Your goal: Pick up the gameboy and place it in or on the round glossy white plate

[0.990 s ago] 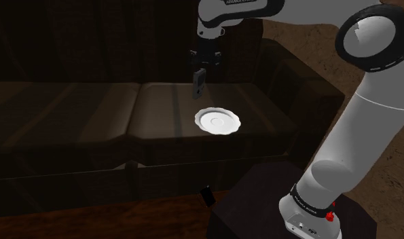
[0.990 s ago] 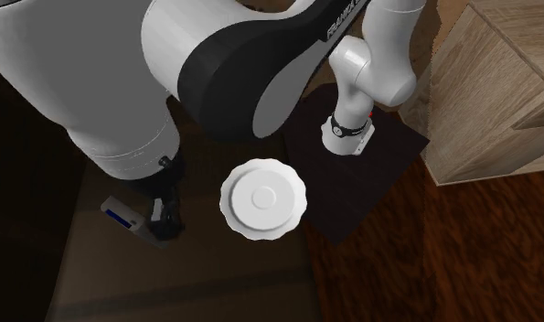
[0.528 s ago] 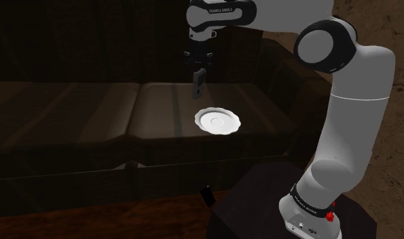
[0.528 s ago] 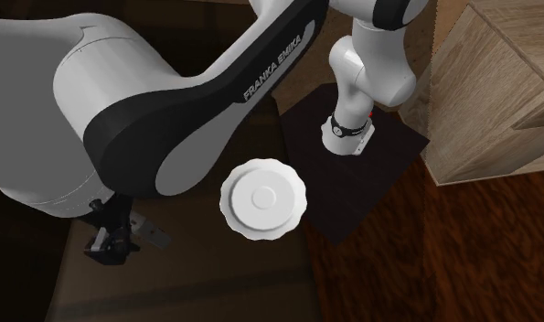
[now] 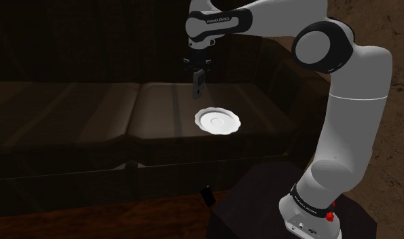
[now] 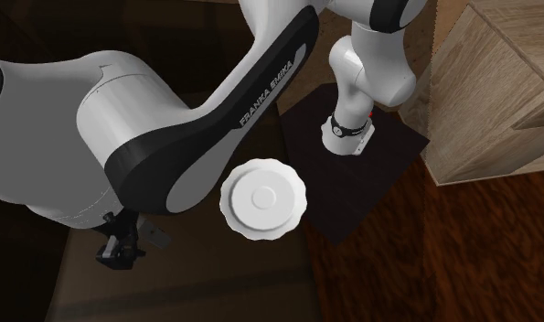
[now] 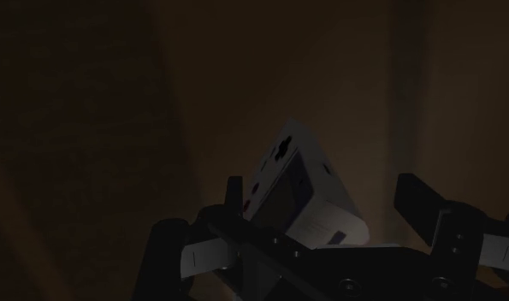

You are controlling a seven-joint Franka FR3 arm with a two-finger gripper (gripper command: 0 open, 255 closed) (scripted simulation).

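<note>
The gameboy (image 5: 199, 84) is a small grey handheld, standing upright on the back of the sofa seat. My gripper (image 5: 197, 70) is open above its top end. In the wrist view the gameboy (image 7: 299, 184) sits tilted between the black fingers (image 7: 234, 198), its screen and buttons facing out. The round white plate (image 5: 218, 121) with a scalloped rim lies on the seat cushion, in front of the gameboy and a little nearer the stand. From the second exterior view the plate (image 6: 263, 199) is to the right of the gripper (image 6: 120, 249), which the white forearm partly hides.
A dark brown sofa (image 5: 92, 115) spans the shoulder view, its backrest close behind the gripper. My dark stand (image 6: 361, 174) is on a wooden floor beside a wooden cabinet (image 6: 498, 82). A small dark object (image 5: 207, 196) lies on the floor before the sofa.
The arm's elbow has swung up and over, and the hand has shifted slightly to the shoulder view's left. The gameboy stays in the same place on the seat.
</note>
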